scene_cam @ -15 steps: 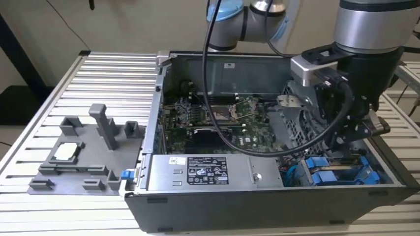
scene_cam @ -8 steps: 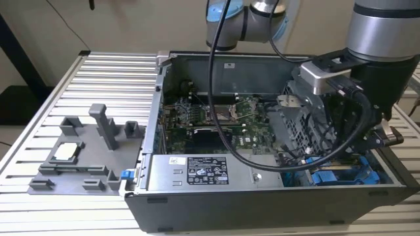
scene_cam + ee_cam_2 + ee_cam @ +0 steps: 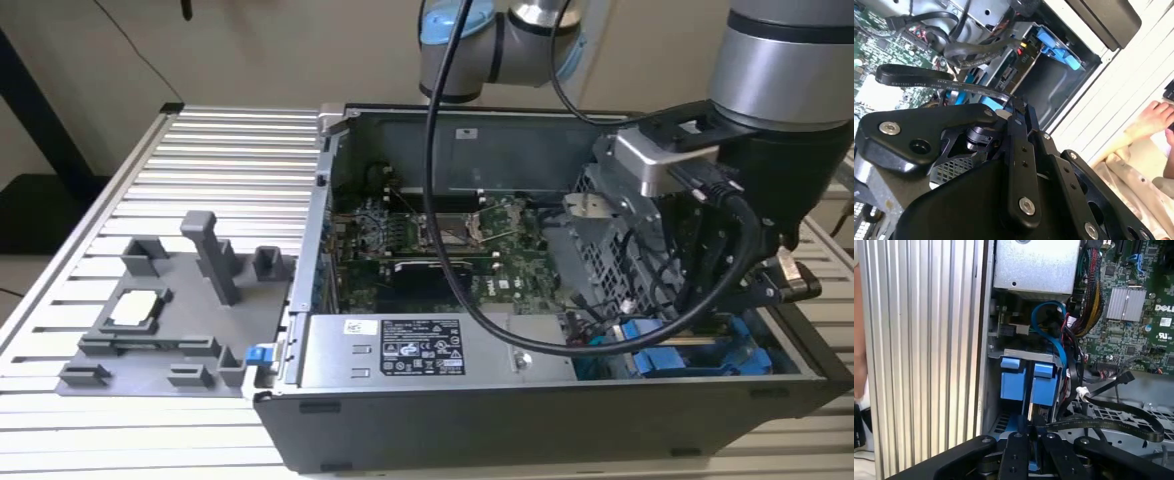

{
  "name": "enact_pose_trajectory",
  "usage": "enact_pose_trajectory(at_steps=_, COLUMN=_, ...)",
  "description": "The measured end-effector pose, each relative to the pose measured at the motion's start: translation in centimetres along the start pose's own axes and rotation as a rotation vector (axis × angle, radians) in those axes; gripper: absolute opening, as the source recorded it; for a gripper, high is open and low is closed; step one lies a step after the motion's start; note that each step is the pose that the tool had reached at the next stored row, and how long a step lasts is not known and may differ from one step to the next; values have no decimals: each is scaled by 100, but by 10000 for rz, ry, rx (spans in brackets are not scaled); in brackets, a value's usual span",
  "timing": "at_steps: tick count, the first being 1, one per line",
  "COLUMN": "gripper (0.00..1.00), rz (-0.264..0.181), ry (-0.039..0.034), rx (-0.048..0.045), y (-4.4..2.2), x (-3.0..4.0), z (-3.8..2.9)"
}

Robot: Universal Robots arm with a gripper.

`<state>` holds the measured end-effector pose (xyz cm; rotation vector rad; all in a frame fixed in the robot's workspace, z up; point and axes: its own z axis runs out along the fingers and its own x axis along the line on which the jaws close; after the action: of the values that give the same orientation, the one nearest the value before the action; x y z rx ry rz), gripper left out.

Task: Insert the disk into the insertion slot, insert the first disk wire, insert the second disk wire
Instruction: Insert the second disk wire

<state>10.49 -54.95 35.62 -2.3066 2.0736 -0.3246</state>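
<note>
Step in hand, judged: the first disk wire; disk insertion looks done. One black pincer point(image 3: 1034, 432) on one arm reaches down inside one open grey metal computer case point(image 3: 534, 420). It is clenched, as far as both wrist views show, on the end of one flat black ribbon-like data wire point(image 3: 939, 82), which trails away from the fingertips across the grey perforated-metal drive cage point(image 3: 1114, 415) beside them. The disk shows as its bright blue plastic carrier frame point(image 3: 1014, 380), with two blue tabs counted, just beyond the fingertips. It sits inside the rectangular insertion slot point(image 3: 1026, 355) and is not held; its silver body is hidden. Seating the wire calls for squaring the plug to the disk's socket and a straight, gentle push. The socket itself cannot be made out. A bundle of round black and coloured cables point(image 3: 1089, 300) lies farther off, its count unclear. Also beyond it is one green motherboard point(image 3: 1149, 270). One person's hand point(image 3: 1159, 117) rests outside the case, well apart from the pincer.
</note>
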Motion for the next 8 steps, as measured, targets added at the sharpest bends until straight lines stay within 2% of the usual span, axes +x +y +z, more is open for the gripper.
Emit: enact_pose_trajectory(at_steps=8, gripper=16, rz=343, ry=-1405, rx=121, y=0, x=0, z=0)
